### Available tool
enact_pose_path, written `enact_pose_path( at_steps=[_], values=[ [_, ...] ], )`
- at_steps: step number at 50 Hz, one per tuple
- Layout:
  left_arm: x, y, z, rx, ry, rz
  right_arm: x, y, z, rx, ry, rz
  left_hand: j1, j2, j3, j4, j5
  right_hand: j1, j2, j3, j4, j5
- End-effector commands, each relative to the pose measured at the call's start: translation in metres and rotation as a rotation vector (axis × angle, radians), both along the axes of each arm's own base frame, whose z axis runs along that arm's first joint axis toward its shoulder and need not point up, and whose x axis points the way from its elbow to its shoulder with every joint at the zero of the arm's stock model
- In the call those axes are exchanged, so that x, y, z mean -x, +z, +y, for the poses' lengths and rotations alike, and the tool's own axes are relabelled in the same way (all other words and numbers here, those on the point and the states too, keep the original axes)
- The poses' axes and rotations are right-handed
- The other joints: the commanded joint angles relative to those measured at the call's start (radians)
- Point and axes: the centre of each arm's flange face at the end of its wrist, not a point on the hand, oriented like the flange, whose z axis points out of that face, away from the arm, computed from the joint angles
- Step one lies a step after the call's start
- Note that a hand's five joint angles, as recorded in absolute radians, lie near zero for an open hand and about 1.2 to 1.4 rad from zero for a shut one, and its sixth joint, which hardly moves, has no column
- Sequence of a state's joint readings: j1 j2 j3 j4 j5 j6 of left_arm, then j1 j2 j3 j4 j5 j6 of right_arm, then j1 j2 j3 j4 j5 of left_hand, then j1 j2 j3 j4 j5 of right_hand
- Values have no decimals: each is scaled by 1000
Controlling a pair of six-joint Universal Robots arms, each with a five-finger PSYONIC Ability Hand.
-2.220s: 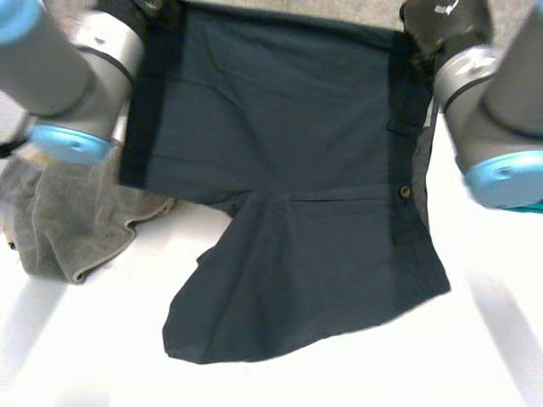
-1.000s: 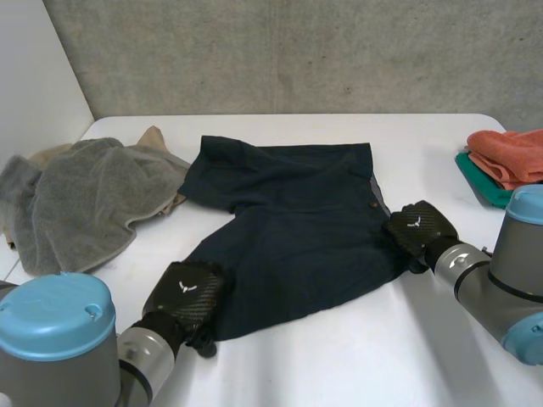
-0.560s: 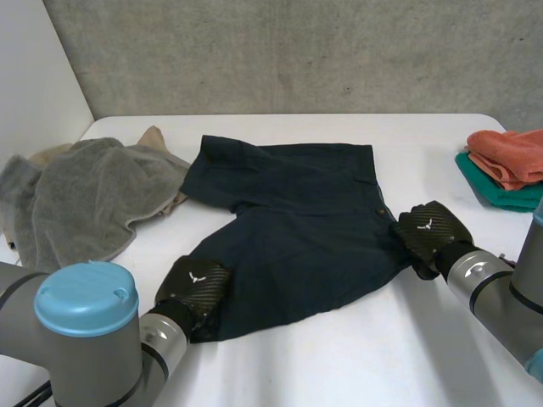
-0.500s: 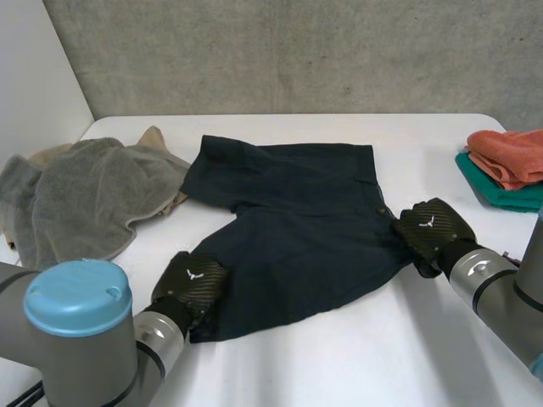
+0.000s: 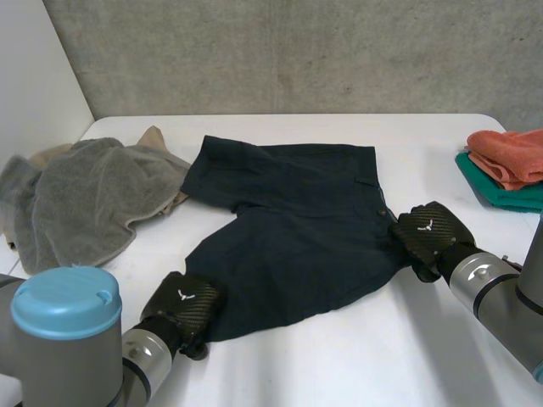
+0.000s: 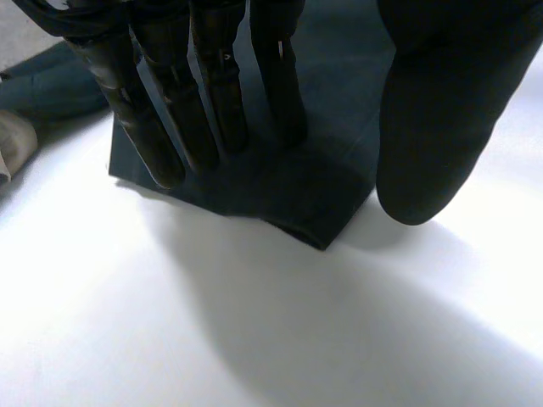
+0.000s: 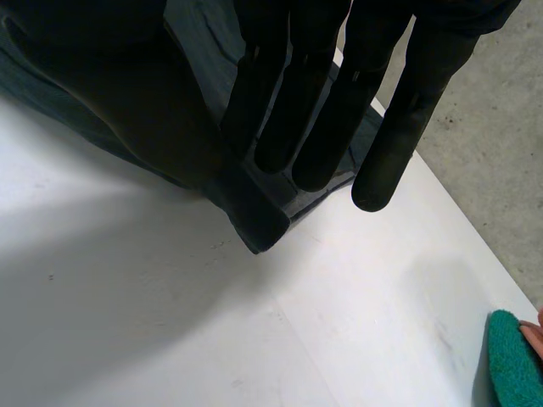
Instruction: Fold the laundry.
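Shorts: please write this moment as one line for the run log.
shorts: spread on table | left hand: open, fingers on near corner | right hand: open, on right corner

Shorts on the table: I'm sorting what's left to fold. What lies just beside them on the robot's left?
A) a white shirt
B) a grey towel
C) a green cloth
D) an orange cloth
B: a grey towel lies crumpled by the far left corner of the shorts; the orange cloth and green cloth sit off to the right.

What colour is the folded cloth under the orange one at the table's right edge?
Teal green; the folded teal cloth shows best in the head view.
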State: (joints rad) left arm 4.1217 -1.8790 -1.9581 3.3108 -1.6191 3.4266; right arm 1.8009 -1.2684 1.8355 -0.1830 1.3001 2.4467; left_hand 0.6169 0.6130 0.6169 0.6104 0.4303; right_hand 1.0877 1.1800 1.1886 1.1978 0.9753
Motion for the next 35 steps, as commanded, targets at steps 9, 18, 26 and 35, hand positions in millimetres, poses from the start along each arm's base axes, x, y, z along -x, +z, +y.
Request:
enact_pose_path(
  at_steps=[9, 18, 26, 35],
  values=[
    [8, -9, -26, 71, 21, 36, 1, -4, 3, -8, -2, 3, 744, 748, 744, 750, 756, 309, 216, 208, 198, 246],
    [10, -3, -34, 100, 26, 53, 1, -6, 5, -20, -2, 6, 779, 783, 779, 786, 791, 309, 216, 208, 198, 246],
    [10, -5, -35, 93, 27, 48, 2, -7, 6, -24, -4, 10, 779, 783, 779, 786, 791, 309, 216, 208, 198, 246],
    [-8, 44, -12, 104, 14, -9, 12, 29, 26, -27, -37, 66, 779, 783, 779, 786, 791, 309, 216, 208, 198, 246]
  ],
)
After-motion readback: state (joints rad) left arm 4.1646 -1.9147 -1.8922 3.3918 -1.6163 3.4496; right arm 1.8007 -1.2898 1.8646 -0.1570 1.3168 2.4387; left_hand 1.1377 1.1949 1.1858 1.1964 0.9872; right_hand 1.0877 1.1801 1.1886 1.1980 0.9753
